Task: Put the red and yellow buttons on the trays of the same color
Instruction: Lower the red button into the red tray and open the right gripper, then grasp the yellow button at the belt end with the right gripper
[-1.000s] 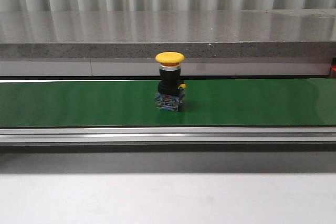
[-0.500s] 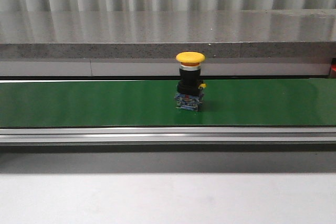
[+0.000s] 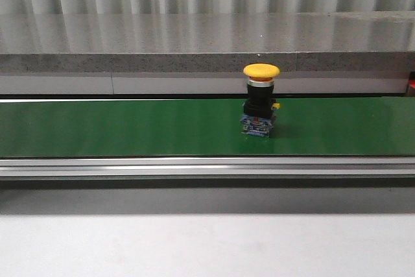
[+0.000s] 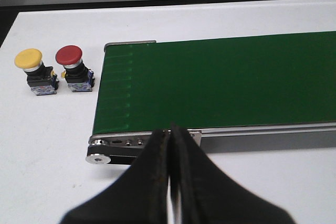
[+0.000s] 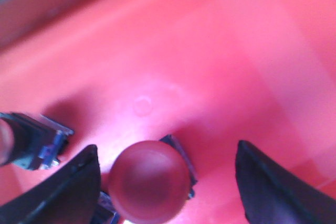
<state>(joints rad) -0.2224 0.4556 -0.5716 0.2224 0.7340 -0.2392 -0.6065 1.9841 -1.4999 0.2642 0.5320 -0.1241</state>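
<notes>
Front view: one yellow button (image 3: 260, 99) stood upright on the green belt (image 3: 130, 128), at about 3 o'clock from the belt's middle, cap up.

Left wrist view: the left gripper (image 4: 170, 145) had its fingers pressed together, holding nothing, near the belt end. A second yellow button (image 4: 34, 70) and a red button (image 4: 73, 68) stood side by side on the white table (image 4: 47, 145), just off that end.

Right wrist view: the right gripper (image 5: 165, 182) was spread wide over the red tray (image 5: 220, 51); a red-capped button (image 5: 149, 180) sat in the tray between the fingers, contact not discernible. Another button's base (image 5: 37, 140) lay at 9 o'clock, blurred.
</notes>
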